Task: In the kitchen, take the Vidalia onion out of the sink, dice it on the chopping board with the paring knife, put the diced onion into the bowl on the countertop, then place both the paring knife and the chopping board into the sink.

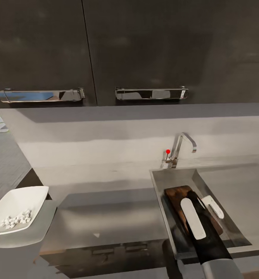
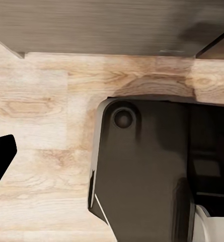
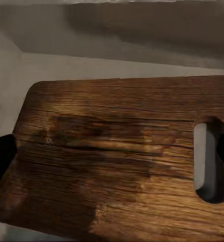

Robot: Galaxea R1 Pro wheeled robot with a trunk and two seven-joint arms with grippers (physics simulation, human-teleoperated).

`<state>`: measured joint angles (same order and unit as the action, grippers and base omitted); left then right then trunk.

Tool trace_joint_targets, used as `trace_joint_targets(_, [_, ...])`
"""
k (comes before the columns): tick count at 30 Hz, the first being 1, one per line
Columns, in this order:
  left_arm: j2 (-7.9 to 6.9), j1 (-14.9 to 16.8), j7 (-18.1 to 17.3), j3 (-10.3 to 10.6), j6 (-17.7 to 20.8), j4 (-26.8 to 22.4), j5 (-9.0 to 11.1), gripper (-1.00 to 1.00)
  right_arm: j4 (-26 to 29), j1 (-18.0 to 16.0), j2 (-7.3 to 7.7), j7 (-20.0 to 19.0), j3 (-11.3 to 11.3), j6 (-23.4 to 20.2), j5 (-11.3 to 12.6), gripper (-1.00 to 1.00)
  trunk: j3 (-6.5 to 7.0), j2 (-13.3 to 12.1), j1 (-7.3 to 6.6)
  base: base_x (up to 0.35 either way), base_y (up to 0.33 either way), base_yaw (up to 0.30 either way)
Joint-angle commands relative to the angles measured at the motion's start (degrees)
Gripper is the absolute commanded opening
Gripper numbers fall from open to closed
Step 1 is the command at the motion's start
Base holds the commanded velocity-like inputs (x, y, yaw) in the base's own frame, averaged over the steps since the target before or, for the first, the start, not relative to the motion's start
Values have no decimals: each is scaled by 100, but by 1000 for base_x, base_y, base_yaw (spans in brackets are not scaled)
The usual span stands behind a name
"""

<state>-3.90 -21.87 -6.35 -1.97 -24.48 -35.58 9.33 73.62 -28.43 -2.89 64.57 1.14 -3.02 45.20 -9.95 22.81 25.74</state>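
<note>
While my right gripper (image 3: 112, 156) straddles the chopping board (image 1: 175, 195) in the sink (image 1: 159, 186) — fingers apart — a little diced onion (image 1: 16, 219) lies in the bowl (image 1: 26, 193); left gripper's state I cannot tell.

You have the chopping board (image 1: 176, 197) lying in the sink (image 1: 159, 184) at the right. The tap (image 1: 182, 146) stands behind it. The bowl (image 1: 17, 207) sits far left on the surface (image 1: 106, 217).

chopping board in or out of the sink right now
In. The chopping board lies inside the sink basin, below the tap, with the right hand over it; the right wrist view shows grey basin walls around it.
</note>
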Motion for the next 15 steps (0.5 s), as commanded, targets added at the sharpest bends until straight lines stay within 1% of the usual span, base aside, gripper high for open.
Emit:
trace_joint_targets(1, [2,-2,-59,-14,4,-4,60,100,169,-5,-3,29,14,-148,-91,100,-11,11,4,-29,0,0])
trace_joint_targets(2, [3,-2,-59,-14,4,-3,60,100,286,-5,-7,29,18,-240,-216,100,-11,11,4,-81,0,0])
trace_joint_targets(3, [0,-2,-59,-14,4,-2,60,100,466,-5,-16,29,29,-376,-456,100,-11,11,4,-144,0,0])
trace_joint_targets(4, [-2,-2,-59,-14,4,0,62,100,574,-5,-23,26,41,-460,-625,100,-11,11,4,-206,0,0])
trace_joint_targets(5, [-1,-2,-59,-14,4,-1,63,100,694,-5,-29,16,98,-547,-844,100,-11,11,4,-269,0,0])
trace_joint_targets(6, [-1,-2,-59,-14,4,-1,64,100,751,-5,-32,8,183,-583,-948,100,-11,11,4,-293,0,0])
trace_joint_targets(7, [-2,-2,-59,-14,4,1,62,100,802,-5,-25,-3,388,-615,-1040,100,-11,11,4,-314,0,0])
trace_joint_targets(10, [-5,-2,-59,-14,4,2,60,100,845,-5,-8,-12,890,-634,-1116,100,-11,11,4,-328,0,0])
trace_joint_targets(11, [-3,-2,-59,-14,4,5,60,100,850,-5,-3,-15,996,-636,-1126,100,-11,11,4,-334,0,0])
trace_joint_targets(13, [-5,-2,-59,-14,4,7,62,100,854,12,9,-38,1071,-642,-1132,100,-11,11,4,-335,0,0])
trace_joint_targets(15, [-5,-2,-59,-14,4,6,64,100,854,26,21,-218,1098,-649,-1135,100,-11,11,4,-336,0,0])
